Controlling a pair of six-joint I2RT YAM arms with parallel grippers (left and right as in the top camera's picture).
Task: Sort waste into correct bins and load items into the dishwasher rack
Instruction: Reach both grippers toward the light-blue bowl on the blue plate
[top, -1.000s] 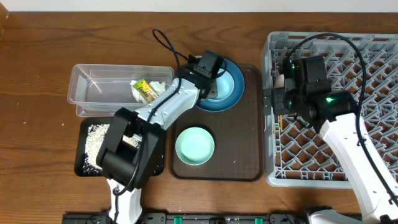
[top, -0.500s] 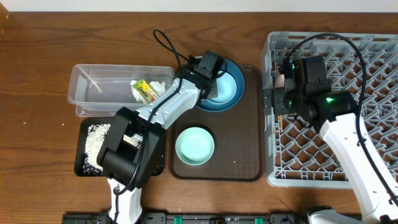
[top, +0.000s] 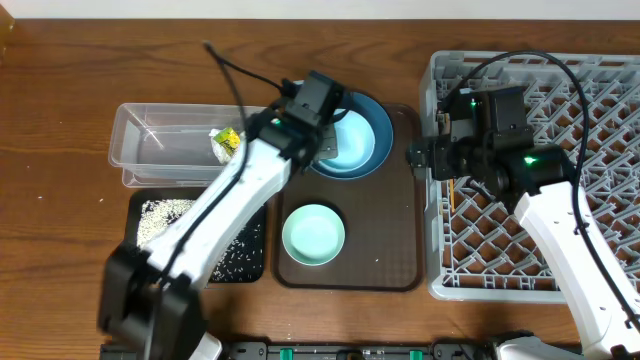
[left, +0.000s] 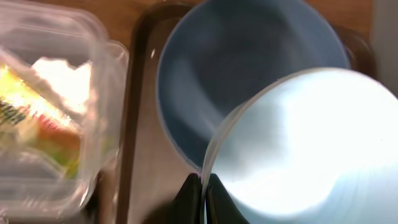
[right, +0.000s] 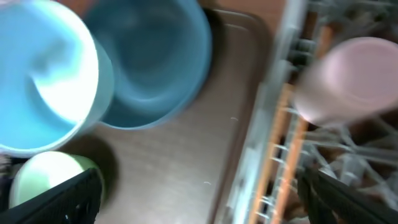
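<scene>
My left gripper is shut on the rim of the small light-blue bowl and holds it tilted over the large blue plate. The left wrist view shows the jaws pinching the bowl above the plate. My right gripper is open and empty at the left edge of the grey rack; its fingers are spread wide. The pink-white cup and the chopsticks are in the rack. The mint bowl sits on the brown tray.
The clear tub holds the yellow-green wrapper and the white tissue. The black tray in front of it holds rice grains.
My left arm has swung up and back, lifting the light-blue bowl off the blue plate. My right gripper has shifted slightly left, over the rack's edge.
</scene>
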